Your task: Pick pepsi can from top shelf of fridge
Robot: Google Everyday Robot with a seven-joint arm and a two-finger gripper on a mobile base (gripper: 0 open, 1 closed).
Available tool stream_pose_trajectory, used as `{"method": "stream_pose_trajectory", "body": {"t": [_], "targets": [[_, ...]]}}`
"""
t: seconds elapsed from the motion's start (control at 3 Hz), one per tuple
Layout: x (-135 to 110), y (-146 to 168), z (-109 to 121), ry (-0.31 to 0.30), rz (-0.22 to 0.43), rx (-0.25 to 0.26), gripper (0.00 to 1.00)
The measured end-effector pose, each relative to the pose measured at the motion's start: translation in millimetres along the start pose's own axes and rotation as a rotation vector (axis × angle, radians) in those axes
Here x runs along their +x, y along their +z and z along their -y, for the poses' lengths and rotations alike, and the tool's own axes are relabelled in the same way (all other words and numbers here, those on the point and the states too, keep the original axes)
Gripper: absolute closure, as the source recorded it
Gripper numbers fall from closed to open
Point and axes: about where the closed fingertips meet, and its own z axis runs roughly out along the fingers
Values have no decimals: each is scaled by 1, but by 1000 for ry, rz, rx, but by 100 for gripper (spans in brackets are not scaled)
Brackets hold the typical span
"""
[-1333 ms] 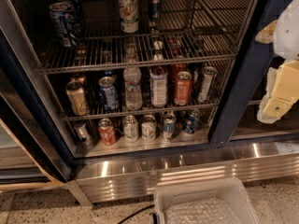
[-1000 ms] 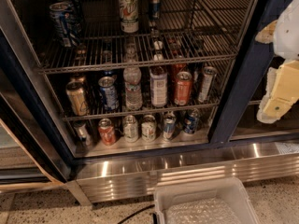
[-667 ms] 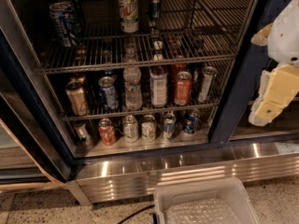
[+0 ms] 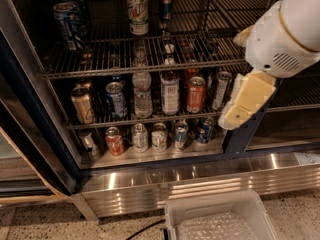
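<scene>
The pepsi can (image 4: pixel 67 24), dark blue with white streaks, stands at the left end of the top shelf (image 4: pixel 200 54), with others alike behind it. A white-and-green can (image 4: pixel 137 11) and a slim dark can (image 4: pixel 166 1) stand mid-shelf. My gripper (image 4: pixel 234 79) is on a white arm (image 4: pixel 287 29) at the right, in front of the fridge's navy post (image 4: pixel 242 134). Its cream fingers (image 4: pixel 247 101) are apart and hold nothing. It is far right of the pepsi can and lower.
The lower rack (image 4: pixel 90 125) is crowded with cans and bottles, and a row of cans (image 4: pixel 160 136) stands on the bottom. The ribbed steel base (image 4: pixel 200 184) runs below. A clear plastic bin (image 4: pixel 220 219) and a black cable (image 4: pixel 145 229) lie on the floor.
The arm and gripper have swung left and further into the view, from the right edge to in front of the shelves' right end. The cans have not moved.
</scene>
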Motion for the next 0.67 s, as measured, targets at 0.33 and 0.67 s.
{"method": "stream_pose_trajectory", "body": {"t": [0.33, 0.67], "targets": [[-34, 21, 5, -17, 80, 2, 0], [-36, 20, 4, -12, 79, 10, 0]]}}
